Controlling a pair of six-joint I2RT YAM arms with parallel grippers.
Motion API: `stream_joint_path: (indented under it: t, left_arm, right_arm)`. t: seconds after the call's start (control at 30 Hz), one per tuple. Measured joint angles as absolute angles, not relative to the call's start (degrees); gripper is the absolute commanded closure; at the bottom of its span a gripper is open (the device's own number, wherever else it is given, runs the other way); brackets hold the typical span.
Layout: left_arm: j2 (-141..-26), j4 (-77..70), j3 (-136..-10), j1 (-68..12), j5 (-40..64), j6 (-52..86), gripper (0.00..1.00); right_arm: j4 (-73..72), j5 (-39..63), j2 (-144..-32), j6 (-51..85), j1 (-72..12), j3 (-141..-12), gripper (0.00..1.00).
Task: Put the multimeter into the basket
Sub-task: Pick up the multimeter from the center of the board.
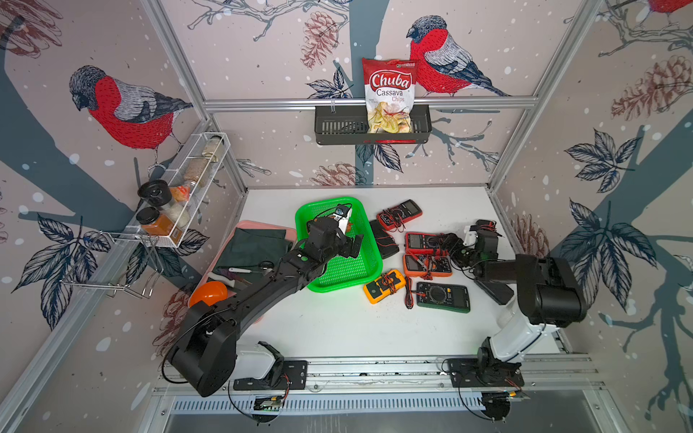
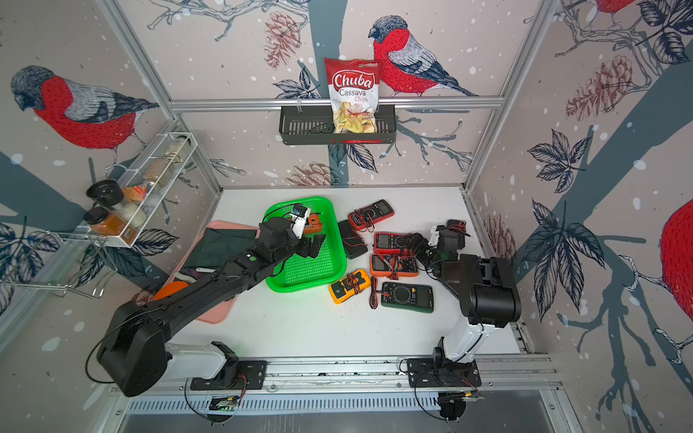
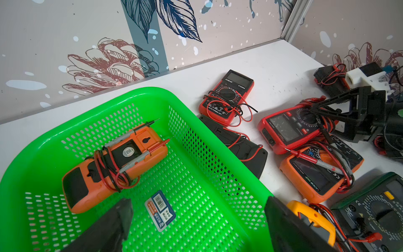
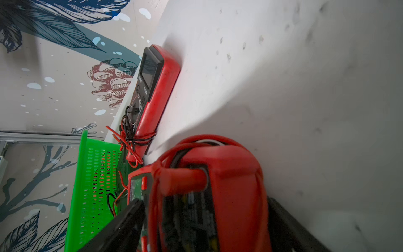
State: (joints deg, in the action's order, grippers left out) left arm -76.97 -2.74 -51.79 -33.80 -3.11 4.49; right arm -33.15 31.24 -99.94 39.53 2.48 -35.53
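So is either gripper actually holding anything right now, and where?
The left gripper holds nothing, open above the basket. The right gripper straddles the body of a red multimeter on the table; a firm grip cannot be told.

Wallpaper point(image 1: 262, 56) printed with red-breasted birds, pine cones and dark leaves covers 3 walls, framed by aluminium rails point(image 1: 262, 104). A white tabletop point(image 1: 337, 330) lies below, evenly lit.

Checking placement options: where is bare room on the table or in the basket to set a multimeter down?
Bare: the table front, robot-side of the yellow multimeter; the basket floor's front half, the orange multimeter lying at its back. Crowded: right of the basket, where multimeters and leads lie packed.
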Motion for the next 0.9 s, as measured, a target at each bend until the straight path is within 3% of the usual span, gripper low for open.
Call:
stream_joint_path:
  t: [0.13, 0.33, 0.77, 0.9]
  left_arm:
    - [-77.30, -2.85, -52.03, -33.80, -2.96, 4.47, 0.02]
    - [-77.89, -3.66, -52.21, -33.80, -1.76, 4.43, 0.02]
    - [-81.56, -8.84, -54.22, -34.98, 0.56, 5.98, 0.02]
    - [-83.92, -10.13, -56.25, -35.40, 2.61, 4.36, 0.02]
  right_arm:
    - [-37.32, 31.68, -102.63, 40.73, 2.22, -35.99, 0.20]
    - [-40.82, 32.08, -104.25, 43.33, 2.20, -35.64, 0.40]
    - [-42.74, 33.26, -101.23, 43.81, 2.07, -34.92, 0.97]
    - [-41.69, 32.73, -99.70, 43.27, 1.98, -34.89, 1.00]
